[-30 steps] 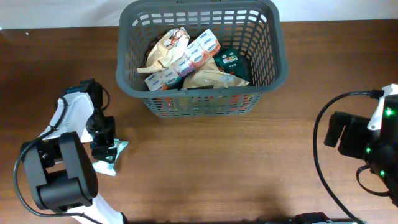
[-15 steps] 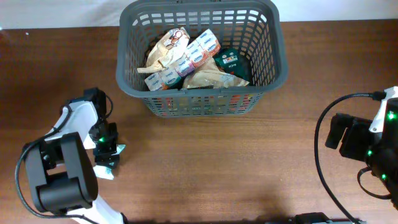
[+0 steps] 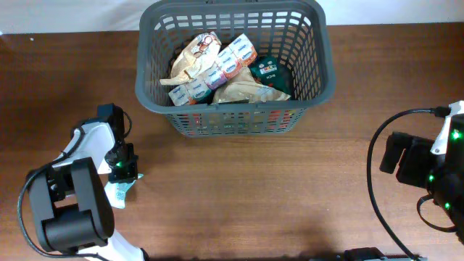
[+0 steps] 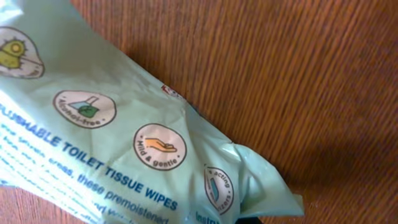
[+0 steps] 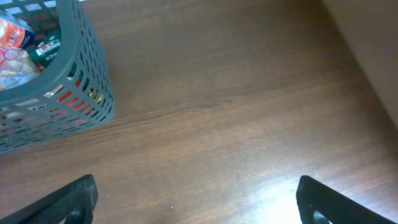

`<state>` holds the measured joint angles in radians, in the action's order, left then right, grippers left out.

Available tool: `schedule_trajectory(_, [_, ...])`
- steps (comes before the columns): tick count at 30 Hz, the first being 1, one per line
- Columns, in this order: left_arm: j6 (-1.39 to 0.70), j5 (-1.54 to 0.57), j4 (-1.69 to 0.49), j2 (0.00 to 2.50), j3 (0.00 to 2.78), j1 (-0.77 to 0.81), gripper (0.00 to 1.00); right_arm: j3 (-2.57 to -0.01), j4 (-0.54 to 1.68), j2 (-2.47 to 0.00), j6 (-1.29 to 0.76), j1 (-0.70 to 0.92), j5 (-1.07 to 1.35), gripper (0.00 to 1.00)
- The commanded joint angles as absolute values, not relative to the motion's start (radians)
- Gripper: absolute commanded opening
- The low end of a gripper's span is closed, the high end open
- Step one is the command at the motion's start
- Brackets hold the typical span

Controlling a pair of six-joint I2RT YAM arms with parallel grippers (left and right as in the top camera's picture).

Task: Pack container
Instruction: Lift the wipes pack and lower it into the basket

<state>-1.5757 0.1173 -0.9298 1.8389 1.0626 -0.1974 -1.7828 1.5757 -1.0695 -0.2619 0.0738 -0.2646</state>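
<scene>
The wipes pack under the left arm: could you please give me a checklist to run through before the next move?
1. Wipes pack found: ok, it lies on the table, outside the basket.
2. Left gripper over the pack: ok.
3. Grip on the pack: ok, the left fingers are closed on its edge.
4. Room in the basket: ok, the packets inside sit below its rim.
5. Way from pack to basket: ok, only bare table lies between.
6. Right gripper out of the way: ok, open, empty, at the far right.
</scene>
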Motion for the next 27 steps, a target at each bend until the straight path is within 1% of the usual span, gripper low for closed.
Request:
schedule_trajectory(1, [-1.495,0.123,-0.868,1.88,1.014,-0.197,0.02,-1.786,1.578,-1.064,-0.266,0.085,-0.285,0.99])
schedule_trajectory(5, [-1.334,0.137,-0.764,1.879,1.036,-0.197,0.02,-1.785,1.578,-1.064,-0.266,0.085,-0.286,0.99])
schedule_trajectory(8, [-1.187,0.19,-0.747,1.879,1.111,-0.197,0.02,-1.786,1.578,-1.065,-0.266,0.085,-0.29,0.99])
schedule_trajectory(10, [-1.041,0.225,-0.75,1.877,1.193,-0.197,0.02,-1.786,1.578,-1.067,-0.266,0.085,-0.298,0.99])
schedule_trajectory(12, [-0.861,0.233,-0.768,1.869,1.334,-0.197,0.02,-1.785,1.578,-1.07,-0.266,0.085,-0.301,0.99])
schedule_trajectory(20, [-0.414,0.217,-0.819,1.847,1.804,-0.196,0.02,-1.785,1.578,-1.089,-0.266,0.085,-0.316,0.99])
schedule_trajectory(23, [-0.229,0.144,-0.815,1.844,2.02,-0.182,0.02,-1.785,1.578,-1.096,-0.266,0.085,-0.319,0.99])
schedule_trajectory(24, [-0.152,0.073,-0.803,1.844,2.102,-0.173,0.02,-1.785,1.578,-1.099,-0.266,0.085,-0.319,0.99])
schedule_trajectory(27, [-0.034,-0.159,-0.752,1.844,2.249,-0.146,0.02,-1.786,1.578,-1.102,-0.266,0.085,-0.319,0.99])
